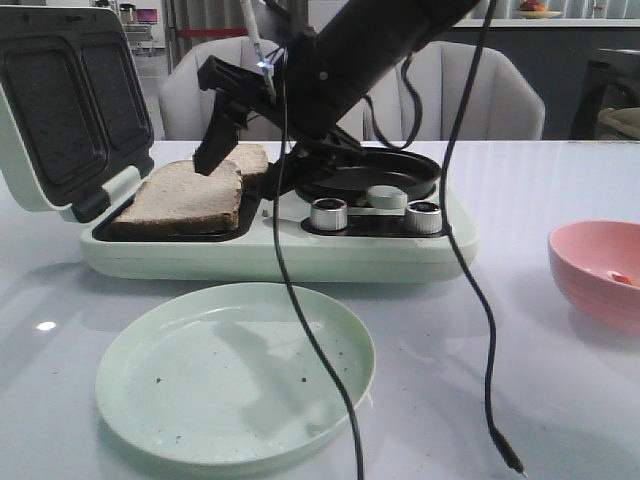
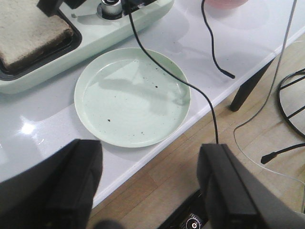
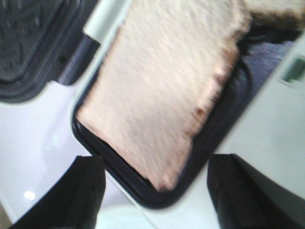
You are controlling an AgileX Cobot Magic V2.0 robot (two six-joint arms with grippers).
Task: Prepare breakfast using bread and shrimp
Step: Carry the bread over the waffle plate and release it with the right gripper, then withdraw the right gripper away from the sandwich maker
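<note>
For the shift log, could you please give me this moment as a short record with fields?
bread: two slices lying in the open sandwich maker, lid up
right gripper: open, over the bread, holding nothing
left gripper: open, empty, back near the table edge
plate: pale green, in front of the sandwich maker, only crumbs on it
bowl: pink, at the right, something small and orange inside
</note>
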